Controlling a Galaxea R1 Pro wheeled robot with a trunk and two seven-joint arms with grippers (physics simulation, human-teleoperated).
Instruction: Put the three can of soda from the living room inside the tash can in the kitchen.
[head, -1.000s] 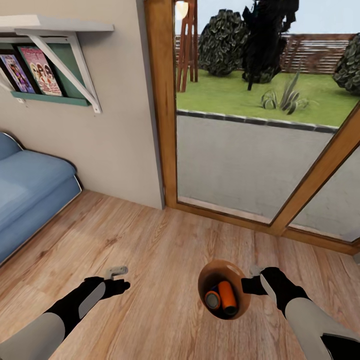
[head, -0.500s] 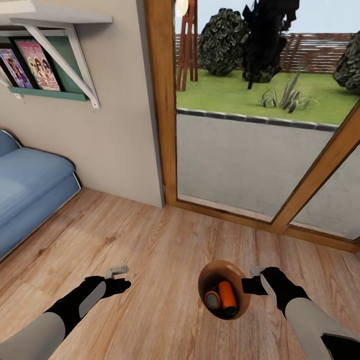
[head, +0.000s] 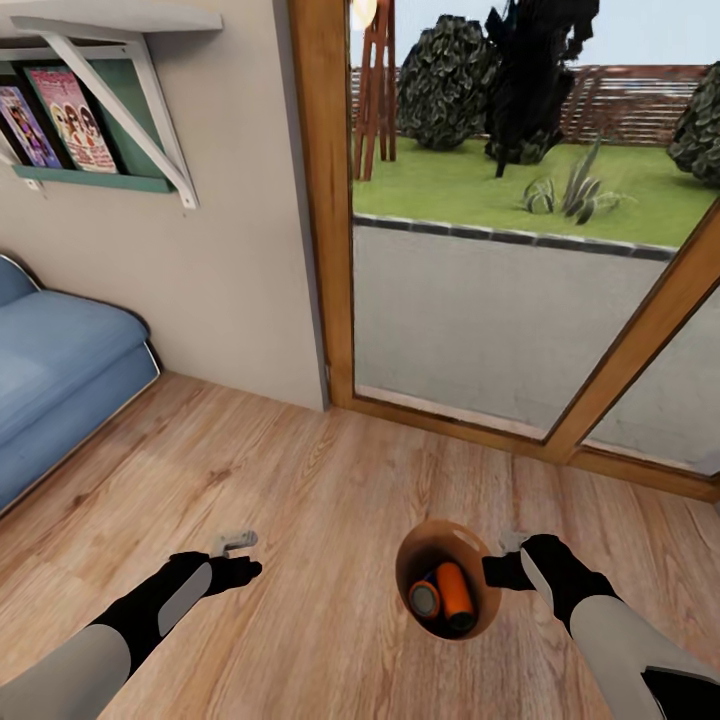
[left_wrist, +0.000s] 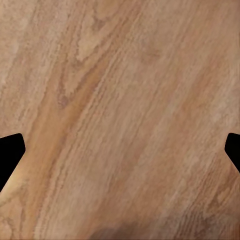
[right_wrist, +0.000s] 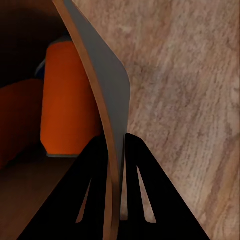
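the right gripper (head: 503, 560) is clenched on the rim of the trash can (head: 440, 540) at five o'clock in the head view, held over the wood floor (head: 330, 500). orange soda cans (head: 455, 595) lie inside. the left gripper (head: 235, 545), at seven o'clock, is released.

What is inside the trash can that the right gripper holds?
Inside the trash can, two orange soda cans are visible, lying side by side. The dark wall hides the rest, so a third cannot be confirmed.
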